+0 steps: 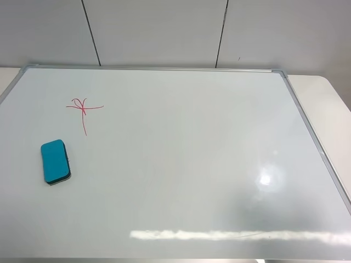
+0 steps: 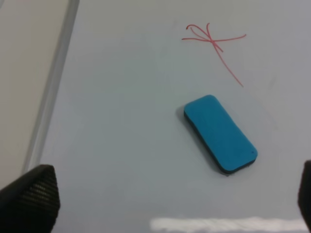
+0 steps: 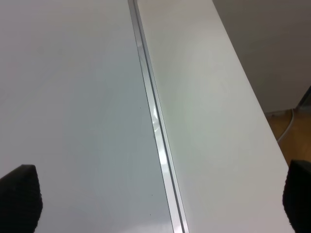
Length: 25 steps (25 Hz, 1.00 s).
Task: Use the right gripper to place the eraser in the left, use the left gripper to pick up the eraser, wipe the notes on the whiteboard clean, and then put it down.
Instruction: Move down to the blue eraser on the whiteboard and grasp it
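obstacle: eraser [image 1: 55, 161] lying flat on whiteboard [image 1: 186, 164] | room: open on all its sides; frame [image 1: 315, 137] low at the edge

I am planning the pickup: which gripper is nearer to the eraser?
Left. The left gripper has the eraser just ahead of its open fingers. The right gripper is over the whiteboard's right frame, far from it.

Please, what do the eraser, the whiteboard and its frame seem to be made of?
The eraser: probably matte teal plastic or foam, with a thin dark base, likely felt. The whiteboard: smooth, glossy white coating, shown by bright reflections. The frame: likely metal, silver-grey with a sharp glint.
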Each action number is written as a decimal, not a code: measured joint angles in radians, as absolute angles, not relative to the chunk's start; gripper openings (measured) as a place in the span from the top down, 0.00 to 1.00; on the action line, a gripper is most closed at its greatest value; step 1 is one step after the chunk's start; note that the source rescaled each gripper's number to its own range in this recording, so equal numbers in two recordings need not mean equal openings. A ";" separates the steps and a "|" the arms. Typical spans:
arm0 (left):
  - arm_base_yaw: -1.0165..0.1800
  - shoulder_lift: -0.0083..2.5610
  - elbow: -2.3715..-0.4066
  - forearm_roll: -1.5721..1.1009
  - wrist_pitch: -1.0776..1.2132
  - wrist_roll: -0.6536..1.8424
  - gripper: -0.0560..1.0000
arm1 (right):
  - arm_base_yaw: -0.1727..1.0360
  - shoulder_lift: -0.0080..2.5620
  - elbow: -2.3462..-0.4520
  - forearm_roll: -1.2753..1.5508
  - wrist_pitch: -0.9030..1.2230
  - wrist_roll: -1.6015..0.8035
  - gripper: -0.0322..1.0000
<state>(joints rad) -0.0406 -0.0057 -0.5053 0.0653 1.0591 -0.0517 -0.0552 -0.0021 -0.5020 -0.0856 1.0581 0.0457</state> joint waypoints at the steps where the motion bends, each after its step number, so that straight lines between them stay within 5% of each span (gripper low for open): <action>1: -0.041 -0.006 -0.505 0.065 1.059 -0.052 0.00 | -0.055 -0.002 -0.502 -0.086 1.058 0.046 0.00; 25: -0.041 -0.006 -0.505 0.067 1.058 -0.052 0.00 | -0.055 -0.002 -0.502 -0.086 1.058 0.046 0.00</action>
